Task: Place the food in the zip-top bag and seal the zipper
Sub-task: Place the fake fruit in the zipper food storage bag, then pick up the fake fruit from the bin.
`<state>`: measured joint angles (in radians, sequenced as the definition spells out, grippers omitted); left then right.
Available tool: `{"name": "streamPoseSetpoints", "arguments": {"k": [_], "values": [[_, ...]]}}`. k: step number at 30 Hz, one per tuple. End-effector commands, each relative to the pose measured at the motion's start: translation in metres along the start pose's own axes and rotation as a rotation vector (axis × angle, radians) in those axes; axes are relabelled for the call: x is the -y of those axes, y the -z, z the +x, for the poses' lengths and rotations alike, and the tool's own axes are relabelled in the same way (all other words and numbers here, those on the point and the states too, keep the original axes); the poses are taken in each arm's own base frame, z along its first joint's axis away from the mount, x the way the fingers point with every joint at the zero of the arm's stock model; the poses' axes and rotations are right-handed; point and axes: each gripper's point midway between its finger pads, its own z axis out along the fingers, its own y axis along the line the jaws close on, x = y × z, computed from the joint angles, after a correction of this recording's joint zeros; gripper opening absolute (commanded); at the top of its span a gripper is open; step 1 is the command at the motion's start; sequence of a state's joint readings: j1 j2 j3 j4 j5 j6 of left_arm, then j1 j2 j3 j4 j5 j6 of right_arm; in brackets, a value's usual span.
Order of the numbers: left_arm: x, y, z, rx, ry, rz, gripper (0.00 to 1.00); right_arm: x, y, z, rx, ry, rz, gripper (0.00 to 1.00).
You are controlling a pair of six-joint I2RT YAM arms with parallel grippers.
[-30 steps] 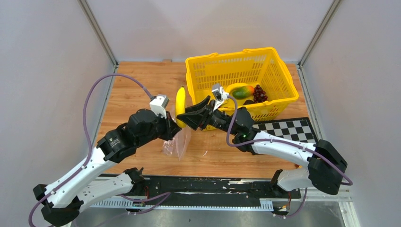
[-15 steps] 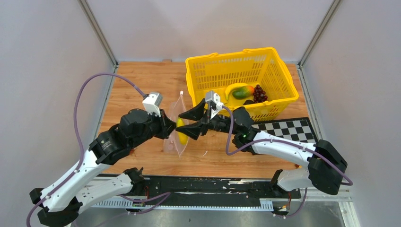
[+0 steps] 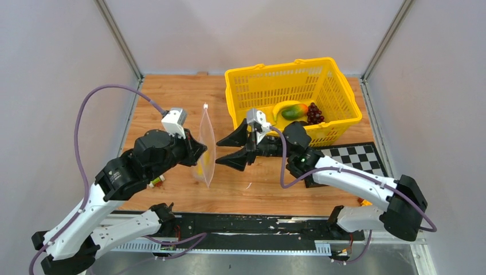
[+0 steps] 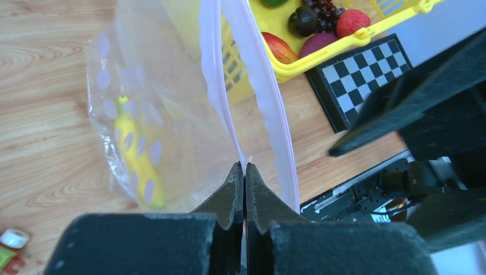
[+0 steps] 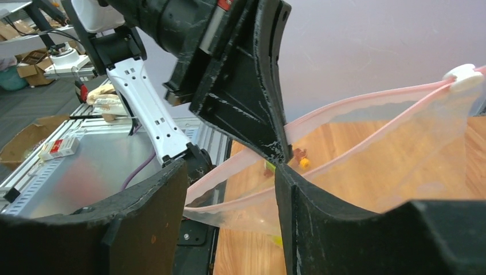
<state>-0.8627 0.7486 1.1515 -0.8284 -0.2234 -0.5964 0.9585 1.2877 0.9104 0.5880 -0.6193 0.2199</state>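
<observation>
The left gripper is clamping shut on the pale pink zipper strip of the clear, pink-dotted zip-top bag, now hanging raised at table centre with the yellow toy banana dropped to its bottom. At the bag's 3 o'clock, the right gripper, jaws spread and empty, is backing away. Toward 1 o'clock, the remaining toy fruit is waiting in the yellow mesh basket, so loading appears to be only beginning.
</observation>
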Motion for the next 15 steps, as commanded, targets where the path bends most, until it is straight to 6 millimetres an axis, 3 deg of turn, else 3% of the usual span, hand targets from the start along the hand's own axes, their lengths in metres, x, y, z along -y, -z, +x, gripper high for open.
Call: {"name": "streamPoseSetpoints", "arguments": {"k": [1, 5, 10, 12, 15], "values": [[-0.007, 0.007, -0.013, 0.018, -0.032, -0.056, 0.0, -0.015, 0.013, -0.054, 0.046, 0.106, 0.013, 0.59], [-0.001, -0.006, -0.004, -0.024, -0.046, -0.031, 0.0, 0.023, 0.036, -0.064, -0.041, 0.111, 0.299, 0.6], [0.003, -0.016, 0.004, -0.046, -0.053, -0.011, 0.0, 0.095, 0.102, -0.07, -0.13, 0.059, 0.764, 0.62], [0.003, -0.019, 0.007, -0.056, -0.056, -0.011, 0.0, 0.127, 0.136, -0.064, -0.164, -0.003, 0.881, 0.62], [0.005, -0.024, 0.009, -0.059, -0.057, -0.002, 0.0, 0.16, 0.174, -0.042, -0.25, -0.135, 0.944, 0.62]]}}
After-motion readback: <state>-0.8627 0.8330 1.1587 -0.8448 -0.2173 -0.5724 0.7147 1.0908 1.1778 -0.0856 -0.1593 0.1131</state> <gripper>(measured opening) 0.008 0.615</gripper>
